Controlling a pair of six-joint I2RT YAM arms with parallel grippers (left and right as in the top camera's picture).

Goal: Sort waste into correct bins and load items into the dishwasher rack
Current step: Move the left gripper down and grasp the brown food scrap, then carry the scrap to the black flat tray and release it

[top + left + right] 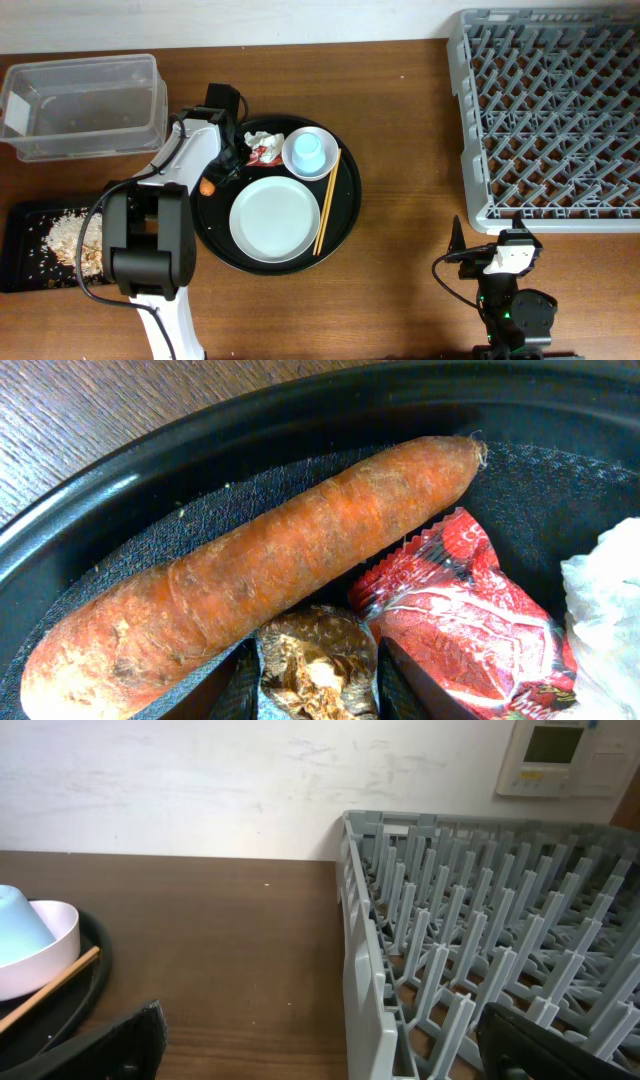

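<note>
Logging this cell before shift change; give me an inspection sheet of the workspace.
Surface: brown wooden table.
Job's things: carrot, red wrapper, tissue, plate, cup in bowl and chopsticks on round black tray; rice on flat black tray; clear tub and rack look empty.
Clutter: nothing seen.
Grippers: left gripper shut on brown scrap; right gripper open near rack.
Cables: left black cable, right black cable, both looped.
Surroundings: white wall, wall panel.

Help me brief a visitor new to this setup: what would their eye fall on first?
The big grey dishwasher rack fills the overhead view's upper right. At centre a round black tray holds a white plate and blue cup. In the left wrist view an orange carrot dominates, beside a red wrapper.
</note>
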